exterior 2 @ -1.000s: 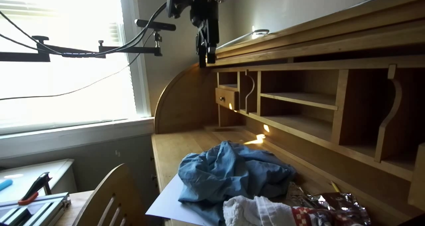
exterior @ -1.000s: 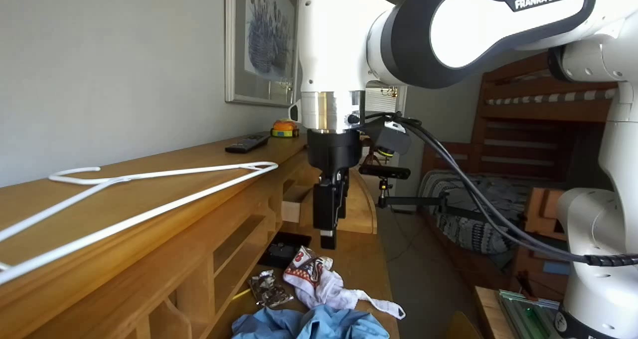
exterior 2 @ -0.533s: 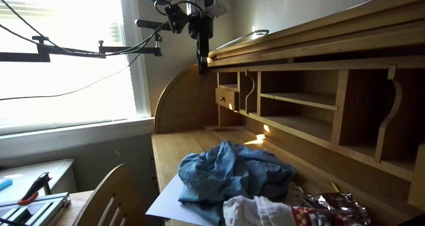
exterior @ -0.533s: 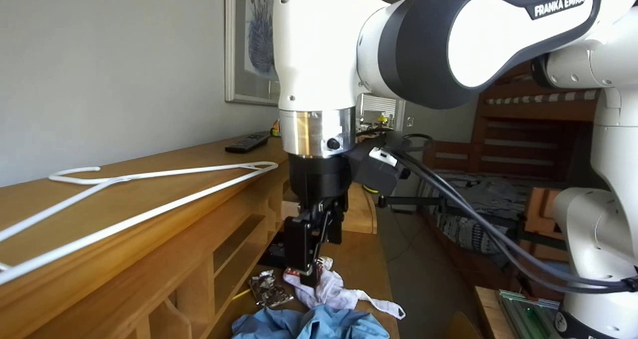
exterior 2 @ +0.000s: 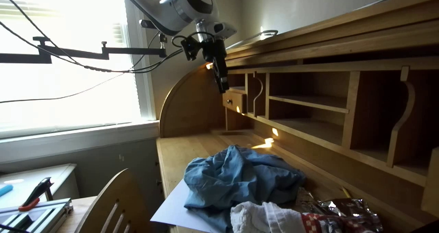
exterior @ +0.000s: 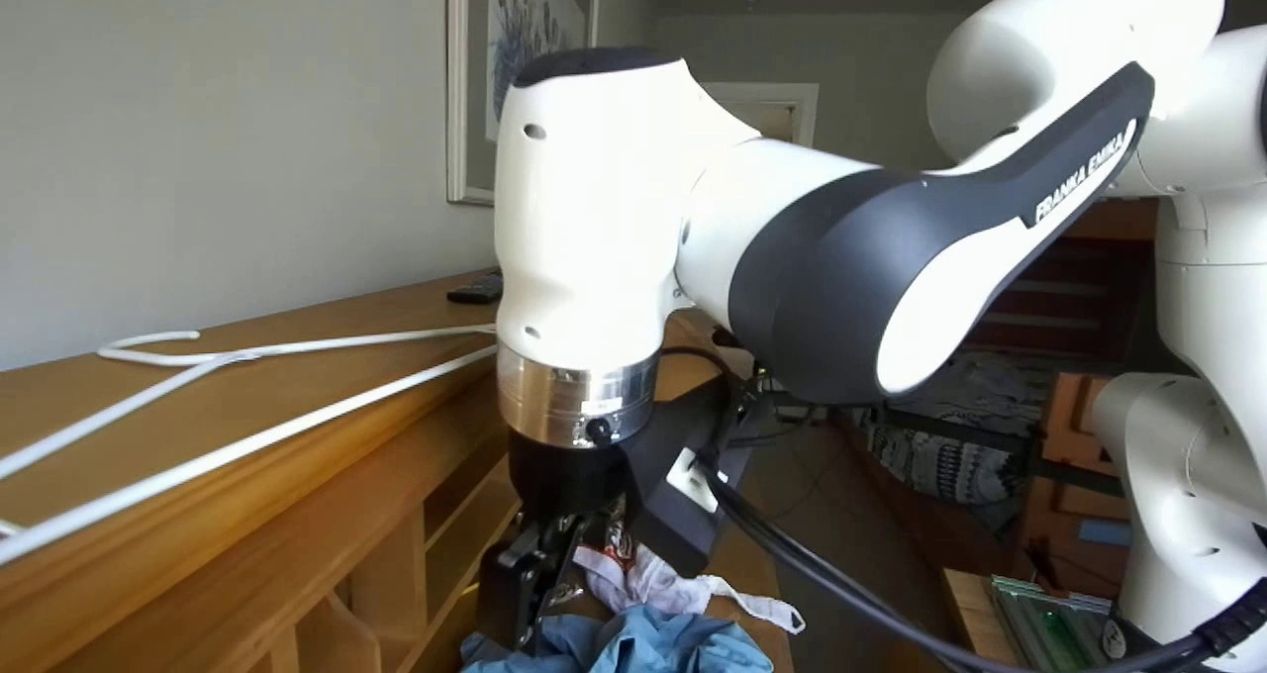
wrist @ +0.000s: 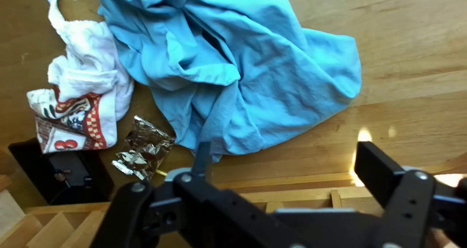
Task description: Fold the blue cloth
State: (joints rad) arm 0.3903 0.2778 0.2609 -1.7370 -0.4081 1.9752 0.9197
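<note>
Cloth [wrist: 230, 73] is lying rumpled, likely light and limp, its 3-o'clock lobe [wrist: 334, 67] in the wrist view probably offering purchase, while the spread pincer [wrist: 284, 155] is gripping nothing

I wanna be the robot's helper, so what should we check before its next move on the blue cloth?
1. End effector open: ok, jaws wide apart in the wrist view.
2. End effector clear of the blue cloth: ok, up in the air in an exterior view.
3. Cloth spread flat: not ok, it's crumpled.
4. White towel away from it: not ok, right up against it.
5. White paper out from under it: not ok, partly covered.
6. Nothing else hidden underneath: cannot tell.
</note>
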